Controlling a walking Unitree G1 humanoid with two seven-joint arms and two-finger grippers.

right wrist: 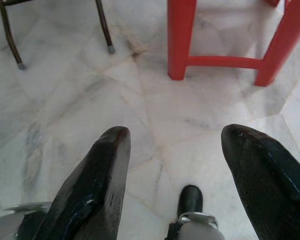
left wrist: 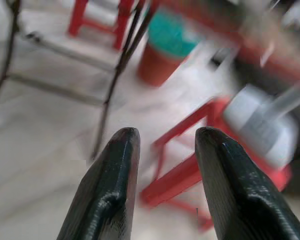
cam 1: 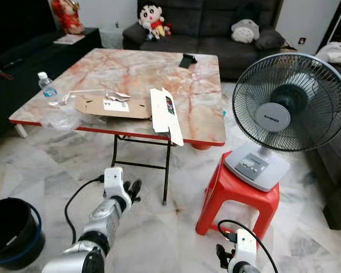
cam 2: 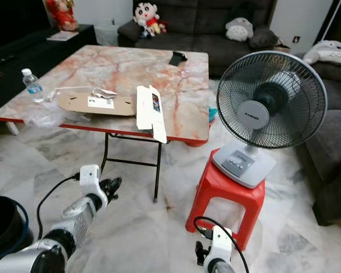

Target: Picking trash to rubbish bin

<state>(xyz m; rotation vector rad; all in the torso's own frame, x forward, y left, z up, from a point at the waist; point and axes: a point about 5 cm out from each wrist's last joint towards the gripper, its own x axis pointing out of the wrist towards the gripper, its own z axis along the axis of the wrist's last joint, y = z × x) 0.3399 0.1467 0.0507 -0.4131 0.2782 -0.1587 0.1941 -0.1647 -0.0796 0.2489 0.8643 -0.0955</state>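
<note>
At the far left, low on the pale marble floor (cam 1: pixel 159 239), stands a round black rubbish bin with a blue rim (cam 1: pixel 11 233). Above it, on the left end of the square marble-patterned folding table with red edging (cam 1: pixel 199 91), a clear plastic water bottle with a white cap (cam 1: pixel 47 86) stands upright, with a crumpled clear plastic bag (cam 1: pixel 59 118) at the table's near left corner. Beside these lies a flattened brown cardboard piece with a white label (cam 1: pixel 113 106), touching a long white flattened carton (cam 1: pixel 165 115) that overhangs the table's near edge. A small black object (cam 1: pixel 187 60) sits toward the table's far side.

The left gripper (cam 1: pixel 134 190) is raised in front of the table legs, above the floor; its two black fingers (left wrist: pixel 107 190) are slightly apart with nothing between them.

To the right, a grey electric desk fan with a round wire cage (cam 1: pixel 290 102) rests on a red plastic stool (cam 1: pixel 238 199). The right gripper (right wrist: pixel 177 170) hangs low near the stool's legs, its fingers spread wide and holding nothing. A dark grey sofa (cam 1: pixel 216 28) with plush toys lines the far wall.
</note>
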